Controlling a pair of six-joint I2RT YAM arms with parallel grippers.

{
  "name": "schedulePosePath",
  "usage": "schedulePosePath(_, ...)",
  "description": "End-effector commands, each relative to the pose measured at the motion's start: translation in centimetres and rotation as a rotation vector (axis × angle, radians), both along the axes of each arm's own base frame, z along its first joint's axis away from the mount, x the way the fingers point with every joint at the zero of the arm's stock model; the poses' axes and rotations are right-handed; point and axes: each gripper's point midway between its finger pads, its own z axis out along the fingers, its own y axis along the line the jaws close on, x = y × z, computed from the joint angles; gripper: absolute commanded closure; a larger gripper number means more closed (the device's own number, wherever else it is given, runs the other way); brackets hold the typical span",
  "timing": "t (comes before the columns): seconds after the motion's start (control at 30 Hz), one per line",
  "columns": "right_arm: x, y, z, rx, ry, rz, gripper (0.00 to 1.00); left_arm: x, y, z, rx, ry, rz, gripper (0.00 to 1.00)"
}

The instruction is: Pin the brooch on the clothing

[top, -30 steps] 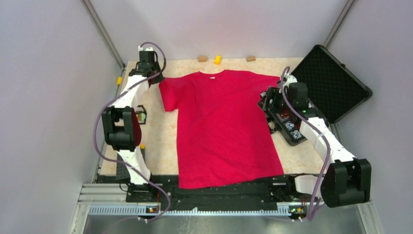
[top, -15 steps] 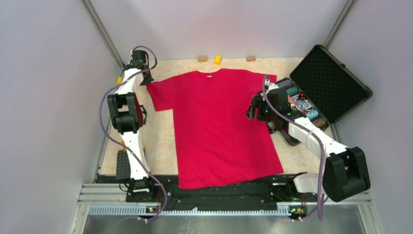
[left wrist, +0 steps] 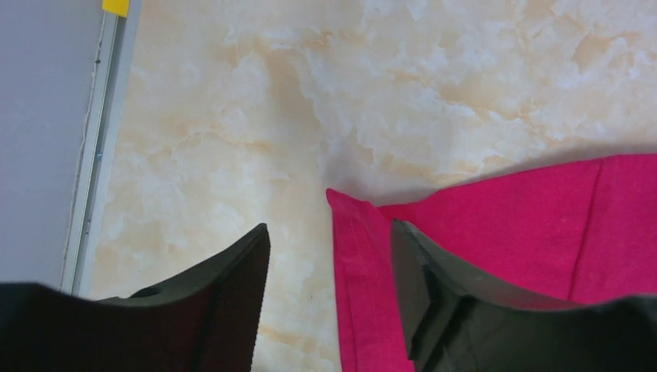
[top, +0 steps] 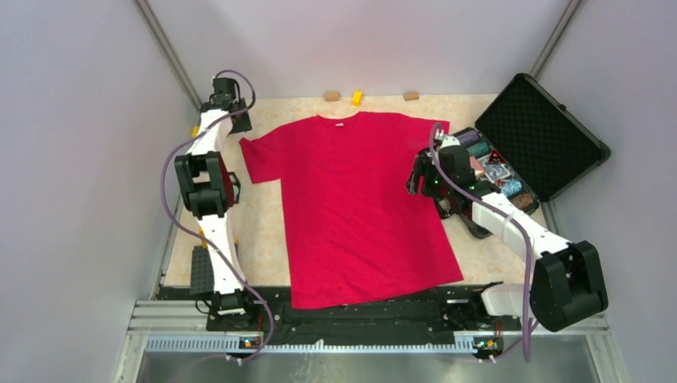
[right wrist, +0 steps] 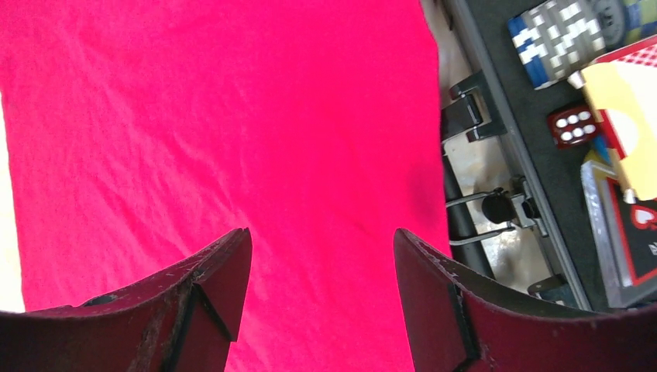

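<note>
while both grippers have their fingers spread apart, i see the red t-shirt (top: 359,207) lying flat on the table (top: 263,231), collar at the far side. left gripper (left wrist: 329,229) is low over the left sleeve's corner: the hem edge lies in the gap, close to one finger, nothing clamped. right gripper (right wrist: 321,232) hangs over the shirt's right edge, just beside the black case (top: 543,136), fabric below unpinched. brooch: can't pick it out in any view
</note>
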Motion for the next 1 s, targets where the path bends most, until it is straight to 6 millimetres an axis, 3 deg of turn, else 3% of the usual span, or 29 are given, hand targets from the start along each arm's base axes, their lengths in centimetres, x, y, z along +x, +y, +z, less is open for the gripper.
schedulePosePath(0.0,0.1,-0.6,2.6,-0.009,-0.085,-0.03,0.31,-0.3,-0.3,10.6,-0.009,-0.22,-0.004,0.34)
schedulePosePath(0.13,-0.1,-1.4,4.8,-0.024,-0.143,-0.052,0.3,-2.9,-1.6,16.6,-0.054,-0.337,-0.023,0.31)
schedulePosePath(0.27,-0.5,-2.3,7.5,-0.029,-0.223,-0.069,0.29,-7.5,-3.1,21.6,-0.103,-0.427,-0.039,0.3)
schedulePosePath(0.37,-0.8,-2.6,9.3,-0.017,-0.278,-0.071,0.28,-11.3,-4.0,22.4,-0.138,-0.437,-0.038,0.3)
schedulePosePath(0.5,-1.4,-2.6,11.1,0.01,-0.344,-0.057,0.28,-16.5,-4.8,20.1,-0.172,-0.386,-0.007,0.31)
schedulePosePath(0.67,-1.9,-2.3,10.8,0.014,-0.351,-0.03,0.27,-21.4,-6.6,17.1,-0.24,-0.325,-0.039,0.32)
schedulePosePath(0.83,-2.2,-2.1,9.5,0.021,-0.335,-0.013,0.26,-24.9,-7.4,12.3,-0.277,-0.215,-0.026,0.32)
schedulePosePath(0.97,-2.3,-1.8,9.3,0.028,-0.33,-0.003,0.26,-26.0,-7.2,8.4,-0.291,-0.144,0.03,0.32)
